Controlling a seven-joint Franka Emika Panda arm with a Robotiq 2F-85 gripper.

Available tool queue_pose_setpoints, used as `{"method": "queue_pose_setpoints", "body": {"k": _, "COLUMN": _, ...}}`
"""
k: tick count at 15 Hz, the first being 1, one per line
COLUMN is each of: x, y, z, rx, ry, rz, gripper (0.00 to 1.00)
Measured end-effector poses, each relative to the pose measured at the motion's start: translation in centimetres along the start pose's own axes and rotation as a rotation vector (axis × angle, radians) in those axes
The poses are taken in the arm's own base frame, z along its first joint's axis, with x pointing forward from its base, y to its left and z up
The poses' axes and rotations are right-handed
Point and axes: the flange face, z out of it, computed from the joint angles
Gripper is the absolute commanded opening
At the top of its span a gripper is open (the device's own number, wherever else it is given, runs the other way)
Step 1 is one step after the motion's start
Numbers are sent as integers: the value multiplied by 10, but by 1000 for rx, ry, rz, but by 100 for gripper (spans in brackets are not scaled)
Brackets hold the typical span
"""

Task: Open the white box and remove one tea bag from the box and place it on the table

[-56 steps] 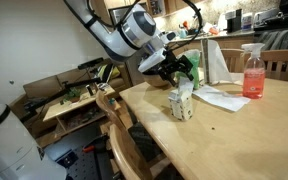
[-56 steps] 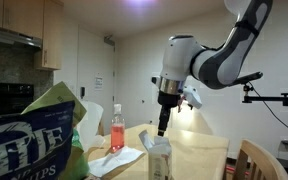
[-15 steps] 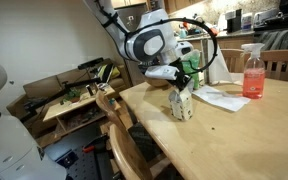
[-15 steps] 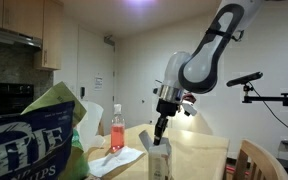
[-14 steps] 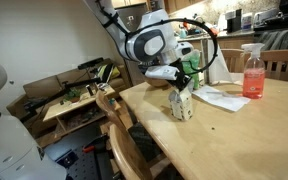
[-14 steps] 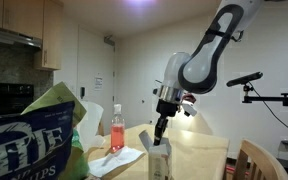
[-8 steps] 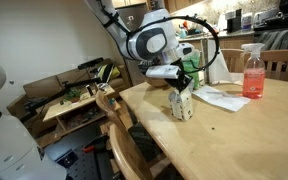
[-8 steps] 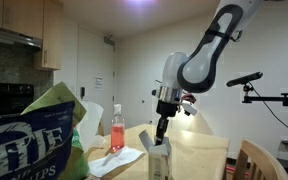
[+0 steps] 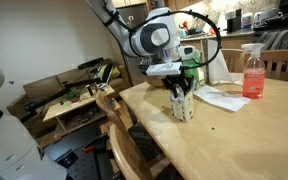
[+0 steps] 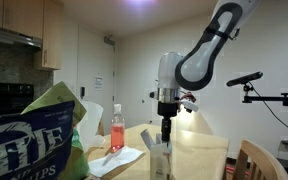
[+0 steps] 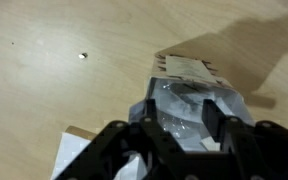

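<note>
Your pincer point(image 11: 179, 140) hangs right over the white box point(image 11: 189, 72), which stands on the table point(image 11: 44, 60) just under it. The flaps are open. The jaws stand apart, one on each side of the opening, and nothing seems pinched between them. Inside, right below the tips, is a shiny, crinkly lining. You can't make out a tea bag in there.

A tea bag is likely tiny, soft and very light, so pinch it gently at its middle. The box is probably light too and may tip or lift with it.

In an exterior view, the paper sheets point(image 9: 222, 98) lie near the pincer and the spray bottle point(image 9: 252, 72) stands well apart. Neither blocks you.
</note>
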Motion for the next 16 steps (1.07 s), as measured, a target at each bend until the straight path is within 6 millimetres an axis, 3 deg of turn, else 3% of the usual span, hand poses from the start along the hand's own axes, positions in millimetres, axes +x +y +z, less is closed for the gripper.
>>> {"method": "queue_pose_setpoints", "body": {"k": 2, "x": 3, "y": -1, "z": -2, "rx": -14, "ry": -38, "rz": -35, "gripper": 98}}
{"method": "queue_pose_setpoints", "body": {"k": 3, "x": 4, "y": -1, "z": -3, "rx": -21, "ry": -56, "rz": -53, "gripper": 100}}
{"method": "queue_pose_setpoints", "body": {"k": 10, "x": 13, "y": -10, "z": -9, "rx": -72, "ry": -156, "rz": -167, "gripper": 100}}
{"method": "queue_pose_setpoints", "body": {"k": 16, "x": 11, "y": -4, "z": -5, "rx": -61, "ry": -212, "rz": -236, "gripper": 100}}
